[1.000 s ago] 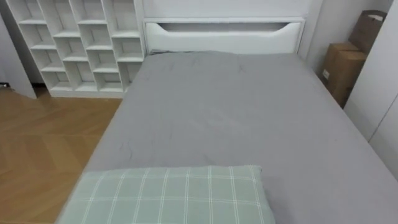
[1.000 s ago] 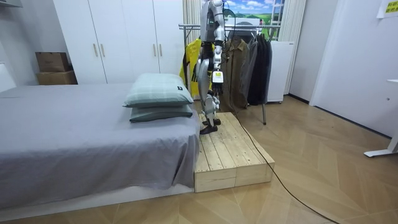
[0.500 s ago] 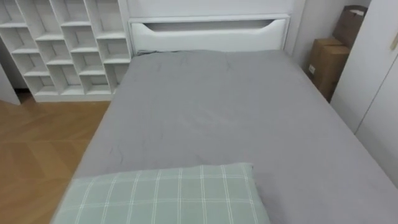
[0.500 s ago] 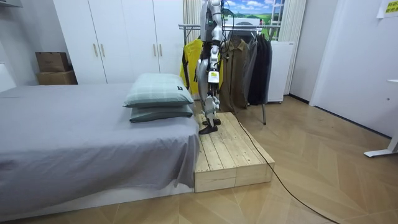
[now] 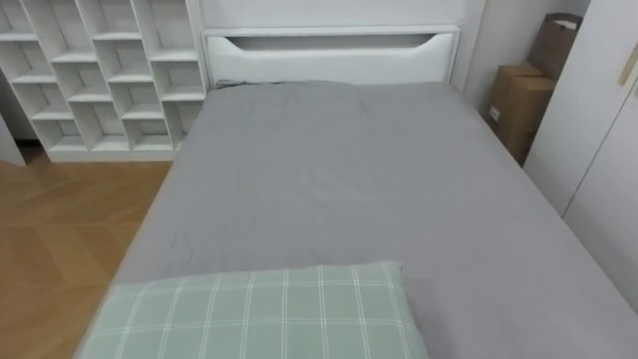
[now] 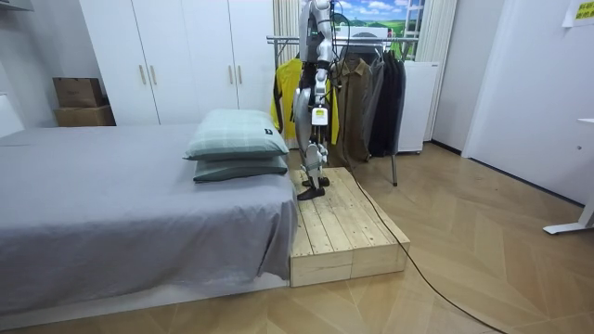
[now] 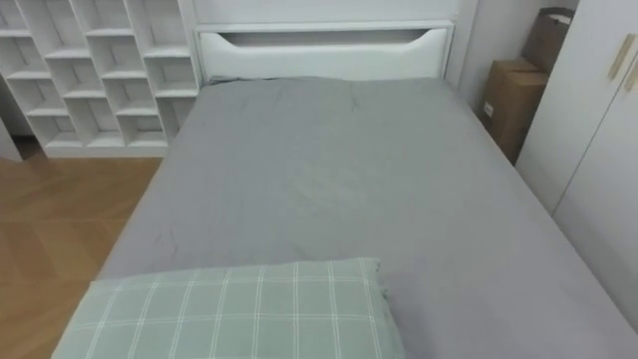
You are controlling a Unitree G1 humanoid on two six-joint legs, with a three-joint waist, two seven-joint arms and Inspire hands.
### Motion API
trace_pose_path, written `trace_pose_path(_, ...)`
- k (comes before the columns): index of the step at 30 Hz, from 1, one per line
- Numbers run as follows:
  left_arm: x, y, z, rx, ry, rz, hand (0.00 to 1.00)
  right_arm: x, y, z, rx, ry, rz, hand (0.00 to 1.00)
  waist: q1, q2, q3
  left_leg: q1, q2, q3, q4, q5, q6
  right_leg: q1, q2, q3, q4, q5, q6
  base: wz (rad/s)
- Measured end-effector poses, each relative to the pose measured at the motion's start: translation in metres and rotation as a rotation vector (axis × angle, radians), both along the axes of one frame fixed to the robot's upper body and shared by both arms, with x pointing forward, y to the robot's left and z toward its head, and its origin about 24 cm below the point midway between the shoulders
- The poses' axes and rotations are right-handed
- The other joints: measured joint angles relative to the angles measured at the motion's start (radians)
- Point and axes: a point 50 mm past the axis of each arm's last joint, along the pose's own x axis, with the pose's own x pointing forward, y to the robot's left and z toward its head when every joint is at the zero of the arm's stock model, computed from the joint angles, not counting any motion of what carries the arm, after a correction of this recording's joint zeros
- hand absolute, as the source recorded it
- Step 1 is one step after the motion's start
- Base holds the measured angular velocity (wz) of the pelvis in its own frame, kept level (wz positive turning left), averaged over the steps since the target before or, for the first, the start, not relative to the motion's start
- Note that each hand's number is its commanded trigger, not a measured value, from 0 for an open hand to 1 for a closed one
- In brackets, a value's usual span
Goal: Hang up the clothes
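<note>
Grey bed (image 5: pixel 339 170), checked pillow (image 5: pixel 259 314) lower frame, shelves (image 5: pixel 100 70) upper left; clothes (image 6: pixel 371 97) hang right of the robot hand (image 6: pixel 317 118), which looks empty, grip opening unreadable.

One grey bed (image 5: pixel 349 189), two stacked pillows (image 6: pixel 237 134), two cardboard boxes (image 5: pixel 513 105), one white shelf unit (image 5: pixel 100 70), one wooden platform (image 6: pixel 343 227), one clothes rack (image 6: pixel 371 93).

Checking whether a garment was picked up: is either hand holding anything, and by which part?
Not the left, as far as can be seen: in the room view the left hand hangs at the robot's side and appears to hold nothing, too small to show how far it is open. For the right hand it cannot be told.
</note>
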Motion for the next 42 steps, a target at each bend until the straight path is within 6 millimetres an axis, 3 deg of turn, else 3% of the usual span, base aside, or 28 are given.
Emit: trace_pose_path(42, 0.0002, 0.0002, 0.0, -0.01, 0.007, -0.026, 0.0, 0.001, 0.0006, -0.0001, 0.007, -0.003, 0.004, 0.0, 0.0, -0.007, 0.0035, 0.002, -0.004, -0.003, -0.001, 0.0, 0.0, 0.003, -0.003, -0.003, -0.003, -0.001, 0.003, 0.0)
